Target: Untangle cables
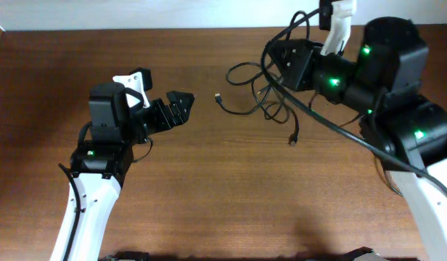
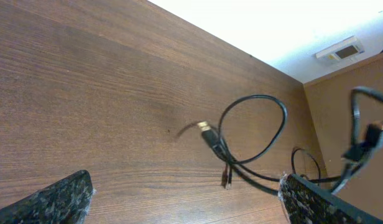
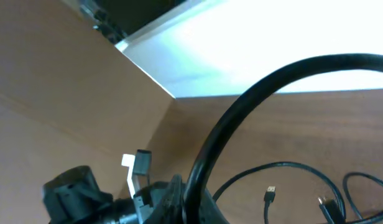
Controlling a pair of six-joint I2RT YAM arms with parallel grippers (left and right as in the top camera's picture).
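The cables (image 1: 261, 93) lie as a loose black tangle on the wooden table, right of centre, with one plug (image 1: 219, 96) pointing left and another (image 1: 293, 140) at the front. My left gripper (image 1: 184, 102) is open and empty, a short way left of the tangle. In the left wrist view its fingers (image 2: 185, 182) are spread wide, with a cable loop (image 2: 266, 98) and plug (image 2: 207, 131) ahead. My right gripper (image 1: 273, 59) sits over the tangle's back edge. In the right wrist view it (image 3: 193, 200) looks shut, with my own black camera wire arcing upward.
A thicker black wire (image 1: 332, 123) runs from the right gripper area to the right arm's base. The table's back edge and a pale wall (image 1: 173, 13) lie behind. Bare wood (image 1: 231, 196) fills the front half of the table.
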